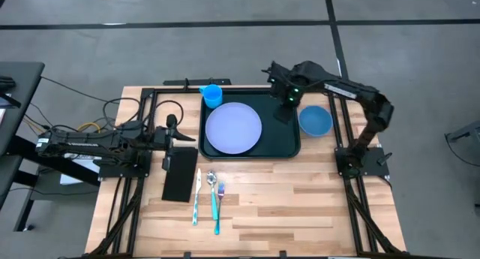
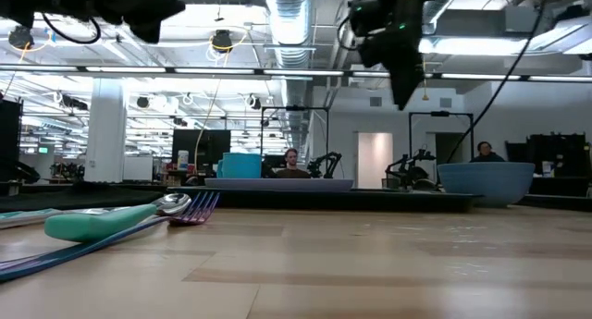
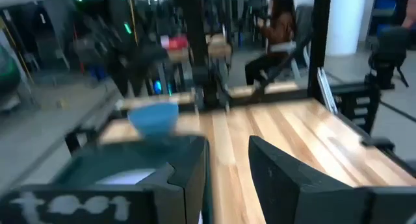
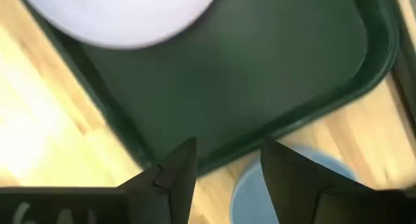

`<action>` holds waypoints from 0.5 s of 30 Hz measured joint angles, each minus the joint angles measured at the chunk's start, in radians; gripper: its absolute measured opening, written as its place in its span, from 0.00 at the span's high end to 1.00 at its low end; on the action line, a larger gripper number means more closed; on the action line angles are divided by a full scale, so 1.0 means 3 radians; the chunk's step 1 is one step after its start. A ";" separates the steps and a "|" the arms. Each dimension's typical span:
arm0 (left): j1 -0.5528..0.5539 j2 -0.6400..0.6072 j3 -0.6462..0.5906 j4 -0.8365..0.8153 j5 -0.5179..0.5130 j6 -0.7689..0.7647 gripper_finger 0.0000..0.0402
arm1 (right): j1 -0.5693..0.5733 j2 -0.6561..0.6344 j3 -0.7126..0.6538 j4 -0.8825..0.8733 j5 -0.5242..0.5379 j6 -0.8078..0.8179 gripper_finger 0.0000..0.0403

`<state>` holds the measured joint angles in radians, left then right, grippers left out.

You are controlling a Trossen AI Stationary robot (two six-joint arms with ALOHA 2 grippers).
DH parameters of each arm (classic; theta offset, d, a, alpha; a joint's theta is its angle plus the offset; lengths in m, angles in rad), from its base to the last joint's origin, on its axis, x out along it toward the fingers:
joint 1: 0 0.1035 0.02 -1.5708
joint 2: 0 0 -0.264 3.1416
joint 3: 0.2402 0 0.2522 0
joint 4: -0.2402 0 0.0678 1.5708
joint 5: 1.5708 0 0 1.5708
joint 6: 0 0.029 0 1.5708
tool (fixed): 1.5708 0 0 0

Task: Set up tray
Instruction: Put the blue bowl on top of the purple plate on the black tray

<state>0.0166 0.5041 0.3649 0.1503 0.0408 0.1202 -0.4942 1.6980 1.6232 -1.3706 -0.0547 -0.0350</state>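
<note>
Right gripper (image 4: pixel 224 160) has its jaws apart with nothing between them, hanging over the tray's (image 1: pixel 281 143) right edge, next to the bowl (image 1: pixel 316 120). Left gripper (image 3: pixel 227 162) is moving high above the table near the napkin (image 1: pixel 180 173), jaws also parted, nothing in them.

Tray sits at the back middle of the worktop (image 1: pixel 300 206). Plate (image 1: pixel 233 127) is on it, cup (image 1: pixel 212 94) at its back-left corner. Looks about half done to me: bowl is off the tray on the right, and the napkin, knife (image 1: pixel 196 197), spoon (image 1: pixel 212 188) and fork (image 1: pixel 218 208) are out front on the wood.
</note>
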 joint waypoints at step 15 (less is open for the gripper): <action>0.0000 0.0000 0.0000 0.0955 -0.0062 -0.0171 0.73 | 0.0183 -0.1532 -0.2162 0.0751 0.0003 0.0122 0.62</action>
<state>0.0166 0.5041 0.3649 0.4369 0.0223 0.0689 -0.4393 1.2384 0.9747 -1.1454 -0.0539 0.0014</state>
